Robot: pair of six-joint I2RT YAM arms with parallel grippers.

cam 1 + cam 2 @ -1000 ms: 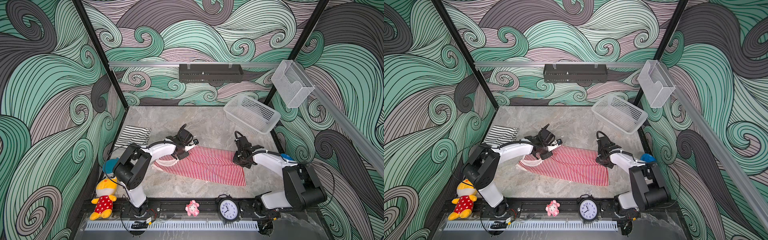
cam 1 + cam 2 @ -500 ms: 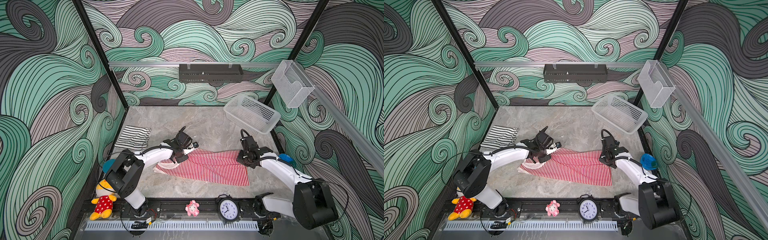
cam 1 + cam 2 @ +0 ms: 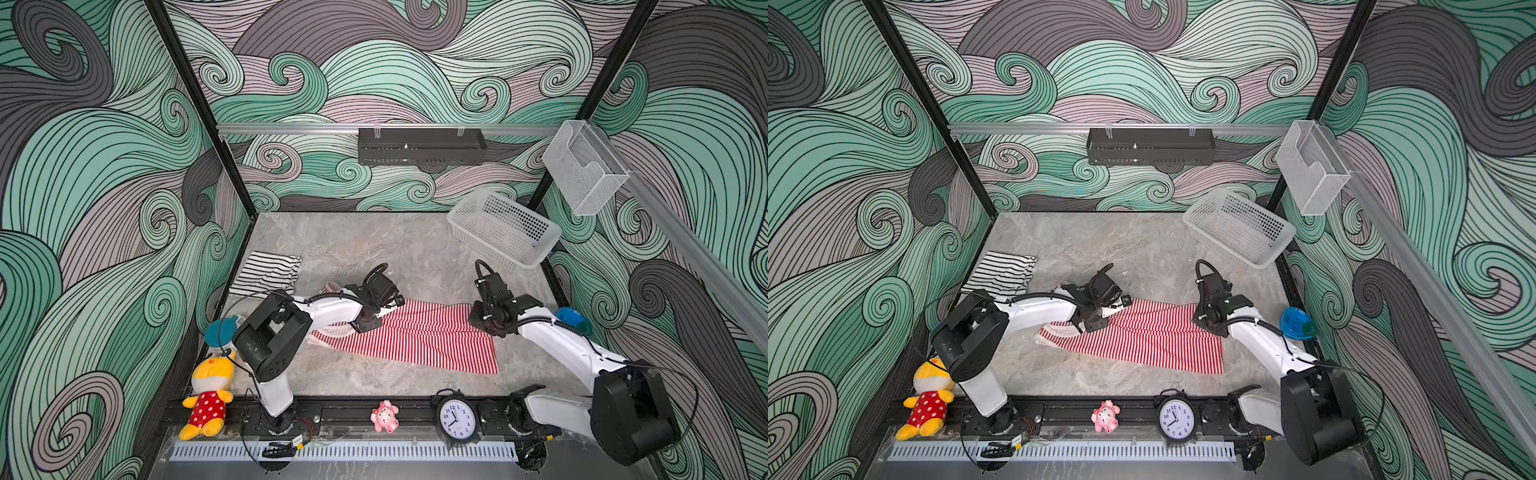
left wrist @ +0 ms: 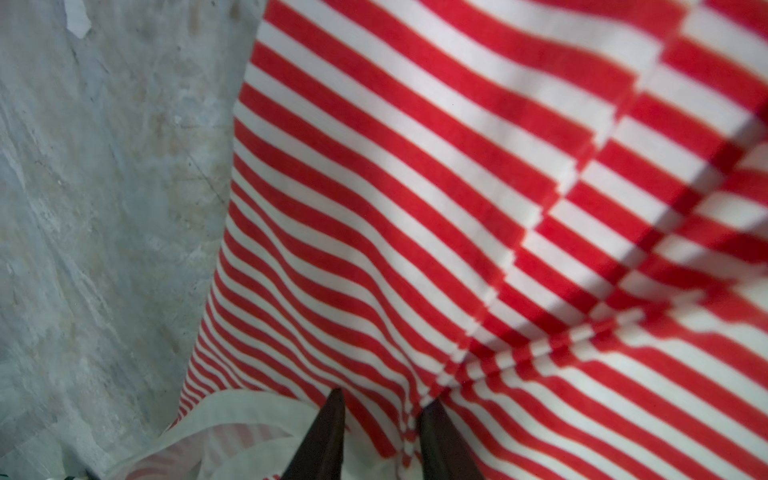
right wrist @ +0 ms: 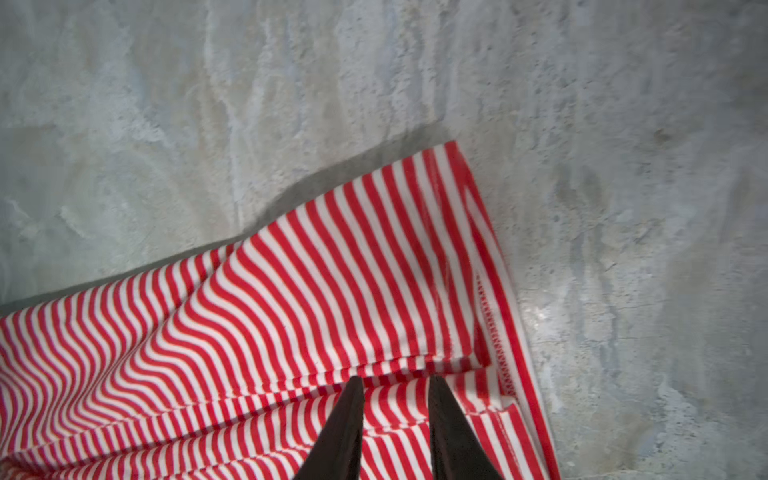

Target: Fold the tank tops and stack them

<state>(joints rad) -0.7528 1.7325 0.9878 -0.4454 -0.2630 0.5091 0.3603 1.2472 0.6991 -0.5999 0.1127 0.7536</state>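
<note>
Black-and-white tank top [image 3: 268, 272] lies folded; red-and-white tank top [image 3: 428, 336] lies halved on the bench [image 3: 365, 245], unstacked; left gripper [image 4: 384, 399] and right gripper [image 5: 396, 380] stand slightly parted over it, empty.

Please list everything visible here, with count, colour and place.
red-and-white tank top: one, striped, middle of table.
black-and-white tank top: one, striped, far left.
basket: one, white, far right, tilted.
holder: one, clear, upper right.
tray: one, black, hung at back.
alarm clock: one, black, front edge.
small toy: one, pink, front edge.
plush toy: one, yellow and red, front left.
blue object: one, right edge.
teal object: one, left edge.
left gripper: one, black jaws parted, neckline end.
right gripper: one, black jaws parted, hem end.
</note>
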